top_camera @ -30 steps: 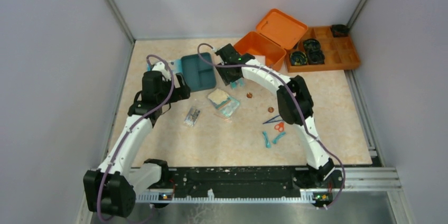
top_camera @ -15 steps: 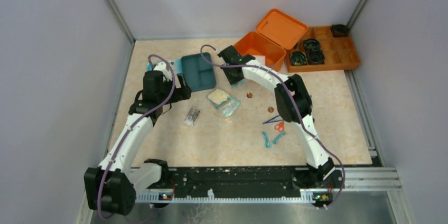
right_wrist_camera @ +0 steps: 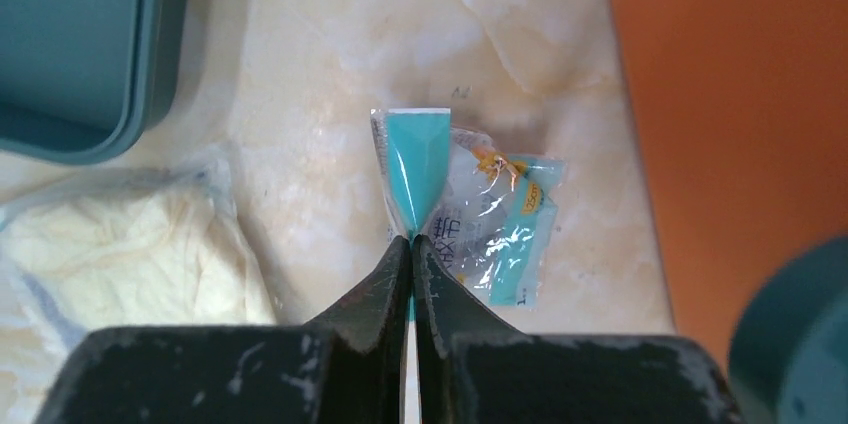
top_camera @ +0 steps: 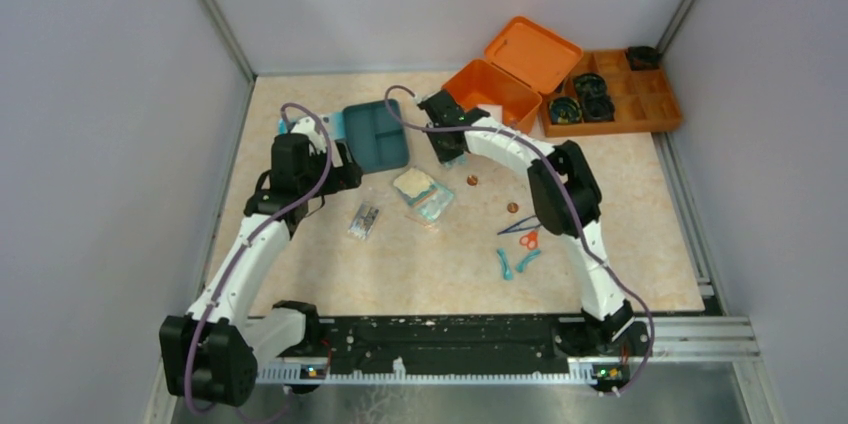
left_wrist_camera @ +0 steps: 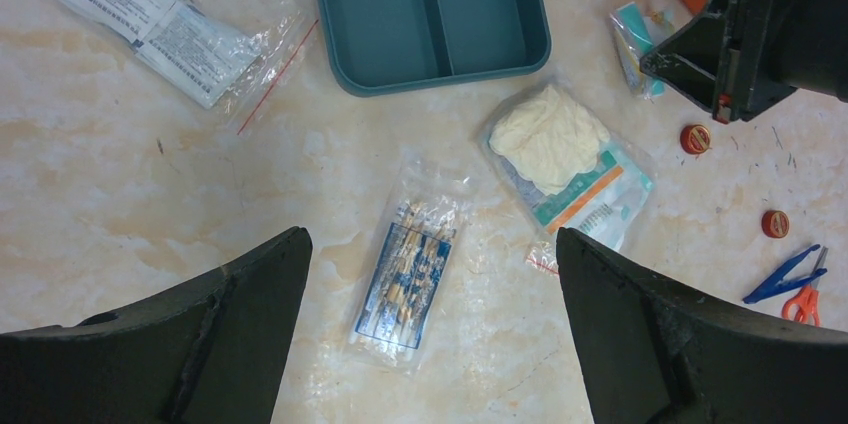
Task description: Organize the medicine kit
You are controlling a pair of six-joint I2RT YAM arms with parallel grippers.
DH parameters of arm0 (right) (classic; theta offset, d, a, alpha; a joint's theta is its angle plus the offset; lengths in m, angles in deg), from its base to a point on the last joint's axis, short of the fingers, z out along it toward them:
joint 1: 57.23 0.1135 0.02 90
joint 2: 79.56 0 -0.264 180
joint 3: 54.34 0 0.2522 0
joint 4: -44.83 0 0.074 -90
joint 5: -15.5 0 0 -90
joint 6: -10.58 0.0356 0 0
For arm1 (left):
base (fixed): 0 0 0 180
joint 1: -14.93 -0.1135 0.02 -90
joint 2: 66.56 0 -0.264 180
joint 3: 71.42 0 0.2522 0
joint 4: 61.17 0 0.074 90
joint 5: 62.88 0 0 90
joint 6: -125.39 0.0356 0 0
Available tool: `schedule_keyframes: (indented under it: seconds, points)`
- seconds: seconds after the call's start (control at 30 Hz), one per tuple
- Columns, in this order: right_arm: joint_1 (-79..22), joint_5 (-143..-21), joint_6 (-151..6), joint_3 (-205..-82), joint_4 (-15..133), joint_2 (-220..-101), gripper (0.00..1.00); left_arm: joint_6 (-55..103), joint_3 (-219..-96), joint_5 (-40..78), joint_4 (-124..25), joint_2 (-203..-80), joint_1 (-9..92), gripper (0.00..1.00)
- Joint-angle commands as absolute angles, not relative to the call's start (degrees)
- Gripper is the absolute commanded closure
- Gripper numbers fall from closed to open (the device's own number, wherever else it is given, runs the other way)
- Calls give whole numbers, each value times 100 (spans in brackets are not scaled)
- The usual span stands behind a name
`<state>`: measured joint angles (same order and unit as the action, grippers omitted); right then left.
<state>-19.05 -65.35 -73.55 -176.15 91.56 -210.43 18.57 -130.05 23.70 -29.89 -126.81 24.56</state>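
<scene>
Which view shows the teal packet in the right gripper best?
Right wrist. The teal packet sits mid-frame and close up, with its lower tip pinched between the shut fingers of the right gripper. The left wrist view shows it only small, at the edge of the gripper's black body. In the top external view the arm hides nearly all of it.

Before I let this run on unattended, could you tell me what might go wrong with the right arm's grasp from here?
1. The right gripper is shut on just the narrow tip of the teal packet, so the slick film may slip out when lifted.
2. A clear printed sachet seems to overlap that packet and might be dragged along.
3. The wall of the medicine kit stands close beside it; the dangling packet could catch on it.
</scene>
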Motion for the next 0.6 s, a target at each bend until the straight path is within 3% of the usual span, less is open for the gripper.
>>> schedule_keyframes:
  seconds: [0.0, 0.23, 0.4, 0.57]
  points:
    - [-1909, -6834, -7182, -17440, 8995, -19996, 100, 1931, -13073, 2362, -3023, -12714, 2447, 1]
    - [-2013, -8000, -6972, -17340, 8900, -19007, 100, 1931, -13080, 2394, -3011, -12700, 2416, 1]
    - [-2619, -8602, -6456, -17252, 8604, -18454, 100, 1915, -13073, 2350, -3026, -12730, 2407, 1]
    - [-3261, -8291, -6258, -17428, 8633, -18370, 100, 1922, -13097, 2339, -3019, -12749, 2390, 1]
